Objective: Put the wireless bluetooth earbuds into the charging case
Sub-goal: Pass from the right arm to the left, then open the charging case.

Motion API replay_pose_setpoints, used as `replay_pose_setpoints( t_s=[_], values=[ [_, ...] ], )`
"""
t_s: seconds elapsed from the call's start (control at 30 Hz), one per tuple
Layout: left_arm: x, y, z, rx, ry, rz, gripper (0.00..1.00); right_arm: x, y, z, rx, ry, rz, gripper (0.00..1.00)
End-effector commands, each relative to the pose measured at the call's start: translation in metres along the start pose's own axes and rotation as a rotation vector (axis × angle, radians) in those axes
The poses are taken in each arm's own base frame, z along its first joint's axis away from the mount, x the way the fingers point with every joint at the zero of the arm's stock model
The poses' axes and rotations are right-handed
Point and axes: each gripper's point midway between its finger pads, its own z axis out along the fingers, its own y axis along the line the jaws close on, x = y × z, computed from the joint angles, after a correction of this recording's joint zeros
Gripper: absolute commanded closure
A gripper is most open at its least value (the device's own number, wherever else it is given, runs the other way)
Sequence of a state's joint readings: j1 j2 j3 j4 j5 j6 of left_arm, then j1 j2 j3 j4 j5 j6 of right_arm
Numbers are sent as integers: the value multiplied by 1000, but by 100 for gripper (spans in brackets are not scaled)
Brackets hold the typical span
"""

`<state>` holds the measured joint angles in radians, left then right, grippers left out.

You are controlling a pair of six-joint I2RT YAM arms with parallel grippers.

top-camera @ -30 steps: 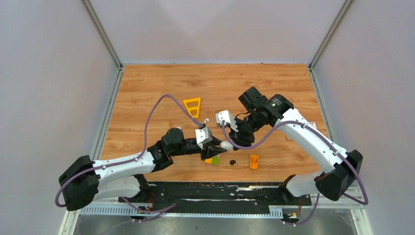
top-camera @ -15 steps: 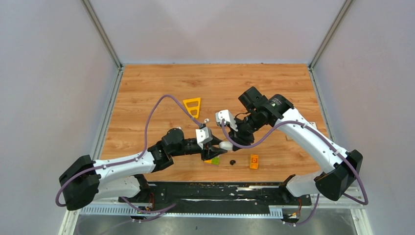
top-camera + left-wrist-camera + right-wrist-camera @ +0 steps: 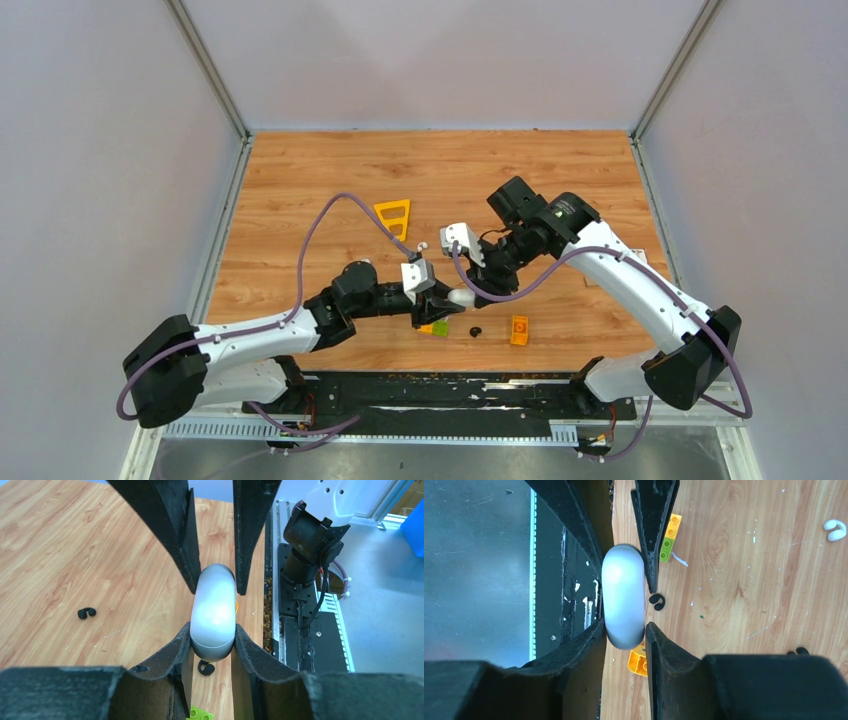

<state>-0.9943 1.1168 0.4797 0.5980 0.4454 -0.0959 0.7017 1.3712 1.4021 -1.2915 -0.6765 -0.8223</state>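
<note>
- The charging case (image 3: 460, 296) is pinched at opposite ends by the left tool (image 3: 212, 631) and right tool (image 3: 624, 627).
- No clear shift since a second ago is seen.

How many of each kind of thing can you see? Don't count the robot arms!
black earbuds: 2
white earbud: 1
charging case: 1
toy bricks: 3
yellow triangle: 1
Total: 8
</note>
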Motion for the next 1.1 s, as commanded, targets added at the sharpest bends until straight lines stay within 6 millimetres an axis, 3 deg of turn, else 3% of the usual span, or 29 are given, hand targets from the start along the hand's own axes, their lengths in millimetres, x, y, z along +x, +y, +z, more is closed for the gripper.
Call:
replay_pose_setpoints(
  t_s=[0.0, 0.2, 0.47, 0.6, 0.73, 0.87, 1.07],
  values=[
    [-22, -3, 7, 32, -62, 34, 100, -26, -3, -7, 28, -88, -32, 61],
    [-21, -4, 6, 35, -64, 50, 100, -36, -10, -17, 8, -154, 30, 56],
    [-25, -7, 5, 48, -78, 54, 100, -32, -25, -21, 40, -165, 75, 57],
    [-24, -5, 5, 38, -77, 33, 100, -40, -8, -26, -46, -221, 39, 51],
    [-26, -6, 6, 39, -92, 10, 100, -31, 2, -20, -84, -219, 37, 41],
    [-30, -8, 6, 48, -110, 3, 100, -23, 2, -14, -93, -198, 57, 33],
    [-31, -13, 6, 76, -119, 2, 100, -22, -8, -11, -59, -193, 74, 35]
  ],
)
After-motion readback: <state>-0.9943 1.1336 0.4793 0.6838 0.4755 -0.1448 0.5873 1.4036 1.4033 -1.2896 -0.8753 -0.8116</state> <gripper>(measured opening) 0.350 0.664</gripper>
